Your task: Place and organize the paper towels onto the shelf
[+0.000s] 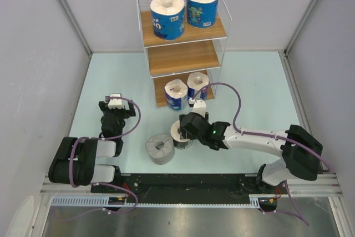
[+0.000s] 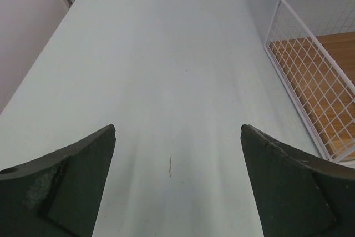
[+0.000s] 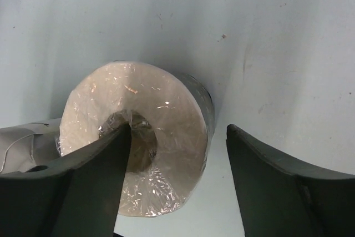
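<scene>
Right wrist view: right tool (image 3: 177, 131) open astride one wall of the dark-wrapped roll (image 3: 111, 104); slick wrap may slip, toppling it onto the grey roll (image 1: 160, 149).

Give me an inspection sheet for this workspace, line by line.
Surface: pale blue table.
Job's things: shelf carries top blue rolls and bottom blue rolls, two each; middle board bare; grey roll and dark roll stand on the table.
Clutter: nothing seen.
Grippers: left gripper open over bare table; right gripper open, straddling the dark roll's wall.
Cables: purple cables loop along both arms.
Surroundings: plain pale walls.
</scene>
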